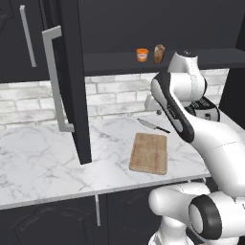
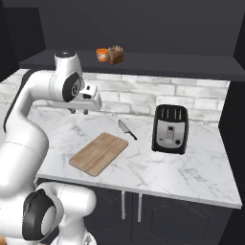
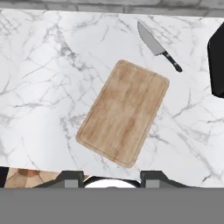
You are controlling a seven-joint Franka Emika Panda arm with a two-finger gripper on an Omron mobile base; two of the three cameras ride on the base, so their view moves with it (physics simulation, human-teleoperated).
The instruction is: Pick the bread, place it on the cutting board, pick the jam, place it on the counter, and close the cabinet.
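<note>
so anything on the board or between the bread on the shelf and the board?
Nothing visible. The bread stands on the open cabinet shelf beside the jam; the cutting board is bare. The knife lies beyond its far corner, not touching, and the toaster stands off to the side.

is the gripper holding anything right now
Nothing is held: the gripper hangs open and bare over the counter, while bread and jam sit in the cabinet.

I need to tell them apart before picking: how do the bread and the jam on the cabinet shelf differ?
The bread is brown with a tan crust; the jam is an orange jar. The bread stands taller and narrower, the jam squatter and round. Both stand upright, side by side on the shelf, similar in size.
</note>
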